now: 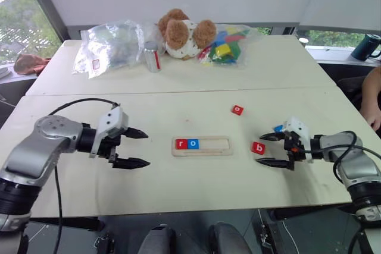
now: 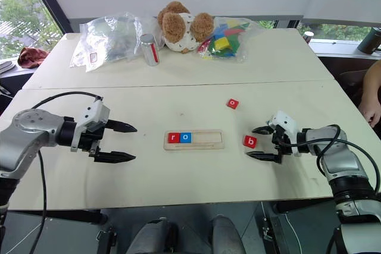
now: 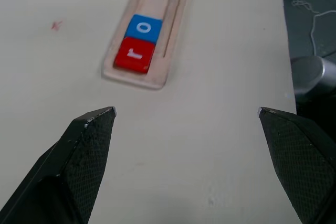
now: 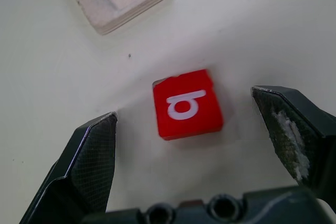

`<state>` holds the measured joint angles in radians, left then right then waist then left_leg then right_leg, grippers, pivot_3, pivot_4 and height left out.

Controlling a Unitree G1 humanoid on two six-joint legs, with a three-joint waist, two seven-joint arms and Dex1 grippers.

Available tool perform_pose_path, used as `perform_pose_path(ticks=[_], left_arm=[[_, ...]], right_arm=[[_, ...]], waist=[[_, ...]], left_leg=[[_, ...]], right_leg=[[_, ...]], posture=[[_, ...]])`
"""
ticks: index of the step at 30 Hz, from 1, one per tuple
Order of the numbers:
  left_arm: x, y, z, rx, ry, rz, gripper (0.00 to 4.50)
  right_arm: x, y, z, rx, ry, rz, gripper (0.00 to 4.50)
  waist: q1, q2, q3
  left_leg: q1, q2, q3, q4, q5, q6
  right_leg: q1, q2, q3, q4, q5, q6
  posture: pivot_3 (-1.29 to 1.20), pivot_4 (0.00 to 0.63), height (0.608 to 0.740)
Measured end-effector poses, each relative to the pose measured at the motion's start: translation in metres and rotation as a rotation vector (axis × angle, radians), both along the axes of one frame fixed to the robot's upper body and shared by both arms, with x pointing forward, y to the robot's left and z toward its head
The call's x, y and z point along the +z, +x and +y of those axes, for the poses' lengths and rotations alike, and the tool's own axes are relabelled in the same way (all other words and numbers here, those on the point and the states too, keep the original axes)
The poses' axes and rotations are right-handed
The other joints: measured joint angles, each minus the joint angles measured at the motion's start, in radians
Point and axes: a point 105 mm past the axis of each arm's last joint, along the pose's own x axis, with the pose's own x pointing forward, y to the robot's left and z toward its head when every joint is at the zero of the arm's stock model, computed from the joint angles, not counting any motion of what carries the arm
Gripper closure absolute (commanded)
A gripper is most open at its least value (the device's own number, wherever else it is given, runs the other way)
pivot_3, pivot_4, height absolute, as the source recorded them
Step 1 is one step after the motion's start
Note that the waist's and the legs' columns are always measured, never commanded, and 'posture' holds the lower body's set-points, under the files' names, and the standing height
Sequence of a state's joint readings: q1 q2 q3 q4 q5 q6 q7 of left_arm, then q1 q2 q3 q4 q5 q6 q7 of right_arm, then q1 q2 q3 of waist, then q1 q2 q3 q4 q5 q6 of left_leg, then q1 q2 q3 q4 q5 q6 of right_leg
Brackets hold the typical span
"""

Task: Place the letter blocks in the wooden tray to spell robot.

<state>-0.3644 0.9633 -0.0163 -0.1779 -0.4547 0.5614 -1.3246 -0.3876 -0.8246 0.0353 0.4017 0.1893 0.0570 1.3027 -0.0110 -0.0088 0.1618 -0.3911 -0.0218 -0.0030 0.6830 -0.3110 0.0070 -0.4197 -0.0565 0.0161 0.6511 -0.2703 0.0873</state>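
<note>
Reading "r" (image 1: 181,143), "o" (image 1: 193,143) in wooden tray (image 1: 217,144); red "b" block (image 4: 186,104) loose.

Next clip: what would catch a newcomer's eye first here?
The wooden tray at the table's middle, with a red r block and a blue o block at its left end. Then the open right gripper with its fingers either side of the red b block, and a teddy bear among bags at the far edge.
</note>
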Motion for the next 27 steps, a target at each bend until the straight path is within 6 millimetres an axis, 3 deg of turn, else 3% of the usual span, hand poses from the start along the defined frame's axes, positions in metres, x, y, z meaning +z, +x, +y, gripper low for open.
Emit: perform_pose_path(ticks=[1,6,10,13,18,22,27], left_arm=[[0.0,0.0,0.0,0.003,-0.001,-0.003,0.0],[0.0,0.001,0.001,0.007,-0.001,-0.003,0.0],[-0.001,0.003,0.004,0.016,0.004,-0.003,0.0],[-0.003,0.004,0.008,0.017,0.02,-0.012,0.0],[-0.003,0.005,0.001,-0.029,0.033,-0.033,0.0],[-0.008,0.001,-0.002,-0.041,0.044,-0.03,0.0],[-0.011,-0.003,-0.005,-0.034,0.044,-0.033,0.0]], right_arm=[[0.0,0.0,0.0,0.002,0.001,-0.004,0.89],[-0.001,0.001,0.002,0.002,0.012,-0.016,3.35],[0.0,0.003,0.003,-0.005,0.017,-0.015,3.34],[0.014,0.014,0.017,0.017,0.045,-0.021,3.34],[0.054,0.032,0.094,0.284,0.049,-0.077,3.34],[0.049,0.034,0.133,0.408,0.037,-0.057,3.34],[0.031,0.028,0.142,0.482,-0.001,-0.002,3.34]], waist=[[0.0,0.0,0.0],[-0.001,0.0,0.0],[-0.002,0.0,0.0],[-0.008,0.001,0.0],[-0.009,0.001,0.0],[0.004,0.001,0.0],[0.0,0.001,0.0]], left_leg=[[0.0,0.0,0.0,0.0,0.0,0.0],[0.0,0.0,0.0,-0.001,0.0,0.0],[0.0,0.0,0.0,-0.001,0.0,0.0],[0.0,0.0,0.001,0.0,0.0,-0.001],[-0.001,0.001,0.0,-0.002,0.001,-0.001],[-0.004,-0.001,-0.001,-0.001,0.001,-0.002],[-0.01,-0.005,-0.001,0.001,0.003,-0.005]], right_leg=[[0.0,0.0,0.0,0.0,0.0,0.0],[0.0,0.0,0.0,0.0,0.0,0.0],[0.0,0.0,0.0,0.0,0.0,0.0],[-0.001,0.0,0.001,0.001,0.0,0.0],[-0.005,0.001,0.0,0.004,0.0,0.0],[-0.007,-0.001,-0.001,0.003,0.0,0.0],[-0.008,-0.005,-0.001,-0.001,0.0,0.0]], posture=[[0.0,0.15,0.74],[0.0,0.15,0.74],[0.0,0.15,0.74],[0.0,0.15,0.74],[0.0,0.15,0.74],[0.0,0.15,0.74],[0.0,0.15,0.74]])
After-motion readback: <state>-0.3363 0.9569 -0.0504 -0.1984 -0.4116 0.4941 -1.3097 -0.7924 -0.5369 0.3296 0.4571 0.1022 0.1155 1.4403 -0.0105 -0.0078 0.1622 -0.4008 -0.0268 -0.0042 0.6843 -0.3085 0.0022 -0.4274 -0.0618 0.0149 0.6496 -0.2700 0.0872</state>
